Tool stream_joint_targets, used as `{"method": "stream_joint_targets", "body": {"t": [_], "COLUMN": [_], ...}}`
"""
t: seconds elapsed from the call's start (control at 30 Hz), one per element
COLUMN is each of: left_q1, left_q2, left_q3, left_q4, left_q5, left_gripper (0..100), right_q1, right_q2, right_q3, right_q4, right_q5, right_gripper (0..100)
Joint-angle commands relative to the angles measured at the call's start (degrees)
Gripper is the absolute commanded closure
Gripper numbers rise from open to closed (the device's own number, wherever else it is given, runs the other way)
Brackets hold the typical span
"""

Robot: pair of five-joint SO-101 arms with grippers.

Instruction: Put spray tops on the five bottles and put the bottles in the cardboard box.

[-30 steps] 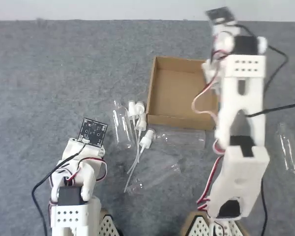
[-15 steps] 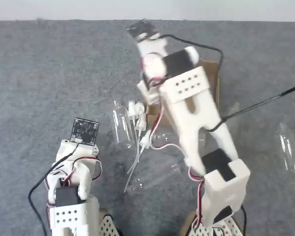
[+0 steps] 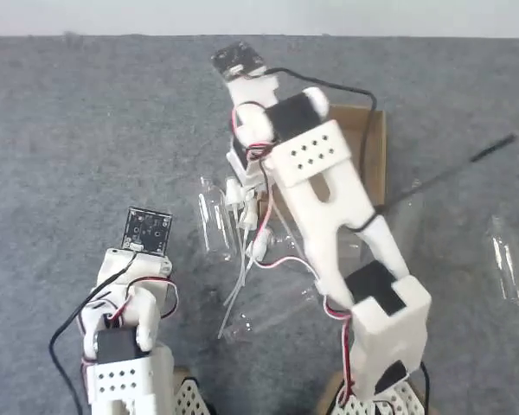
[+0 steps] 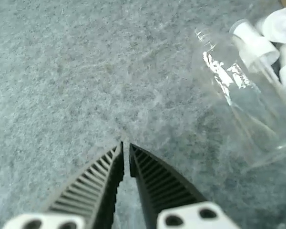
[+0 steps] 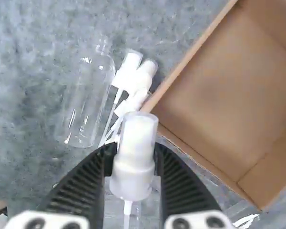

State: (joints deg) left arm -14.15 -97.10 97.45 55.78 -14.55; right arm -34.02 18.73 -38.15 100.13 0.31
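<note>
**Progress.** Your right gripper point(image 5: 133, 150) has its jaws closed on one white spray top point(image 5: 133, 131), held above the tabletop point(image 3: 86, 104) beside the near edge of the cardboard box point(image 5: 219, 95). What you can see of the box floor is bare, so no bottle appears to be packed yet. The loose spray tops point(image 5: 136, 76) lie clustered at the box edge. Beside them a clear bottle point(image 5: 86, 109) lies on its side, uncapped. A second bottle point(image 3: 506, 259) lies well apart on the other side of the box, and others are partly hidden under the right arm point(image 3: 329, 190). Judged from this, all five cappings and all five placements remain. Your left gripper point(image 4: 126, 145) sits low over the bare tabletop near the clear bottle, jaws almost shut and holding nothing.

**Change.** One second ago the right arm stood over the far side of the box. It has since swung across to the cluster of tops. The left arm has only shifted slightly.
</note>
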Motion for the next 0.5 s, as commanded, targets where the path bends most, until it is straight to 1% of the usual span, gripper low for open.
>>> {"method": "stream_joint_targets", "body": {"t": [0.0,0.3,0.47], "left_q1": [-0.4,-0.4,-0.4], "left_q2": [-1.0,-1.0,-1.0], "left_q3": [-0.5,-0.5,-0.5], "left_q4": [0.2,0.2,0.3], "left_q5": [0.5,0.5,0.5], "left_gripper": [99,99,99], "right_q1": [-1.3,-1.3,-1.3], "right_q2": [-0.2,0.0,0.0], "right_q3": [-0.9,-0.8,-0.5], "right_q4": [-2.2,-4.6,-6.5], "right_q5": [-0.8,-8.6,-11.5], "right_gripper": [98.1,98.1,98.1]}}
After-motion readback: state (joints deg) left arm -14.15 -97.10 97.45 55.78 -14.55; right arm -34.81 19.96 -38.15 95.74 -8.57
